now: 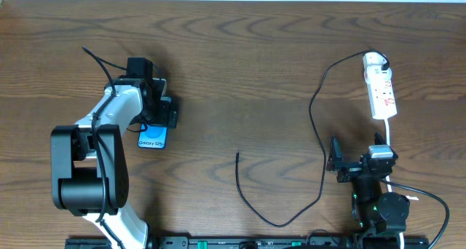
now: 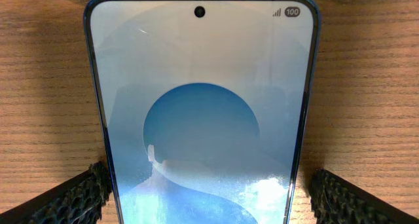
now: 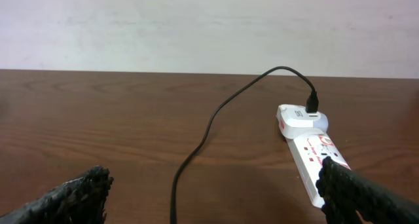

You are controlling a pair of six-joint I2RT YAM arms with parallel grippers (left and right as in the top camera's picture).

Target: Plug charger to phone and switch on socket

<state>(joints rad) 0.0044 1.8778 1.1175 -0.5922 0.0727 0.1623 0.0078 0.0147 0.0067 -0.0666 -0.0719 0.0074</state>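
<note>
Phone [image 1: 153,137] with a bright blue screen lies flat on the dark wooden table [image 1: 233,60], at about 9 o'clock from the table's middle in the overhead view. Only its end with the white "Galaxy S25" lettering shows there, poking out at 6 o'clock from under the left gripper [image 1: 159,119], which hangs directly above the rest of it. In the left wrist view the phone [image 2: 203,119] fills the picture, camera hole at 12 o'clock, and its lower part sits between the two fingers of the left gripper [image 2: 209,198]. The jaws stand wide open and hold nothing. The black textured pad at 8 o'clock [image 2: 78,194] is just beside the phone's edge, and contact cannot be told; the pad at 4 o'clock [image 2: 347,198] stands apart, with a strip of wood between it and the phone. The charger [image 1: 311,107], a thin black cable, runs from the far end of the socket [image 1: 381,89] in a long loop down the table. Its free end [image 1: 238,156] lies at about 6 o'clock from the table's middle, well apart from the phone, which lies at 9 o'clock of it. The socket, a white strip with red markings, lies at 2 o'clock on the table. The right gripper [image 1: 357,160] hovers at 7 o'clock from the socket, fully spread and holding nothing. In the right wrist view the socket [image 3: 311,152] lies just beside the pad at 4 o'clock [image 3: 366,191].
</note>
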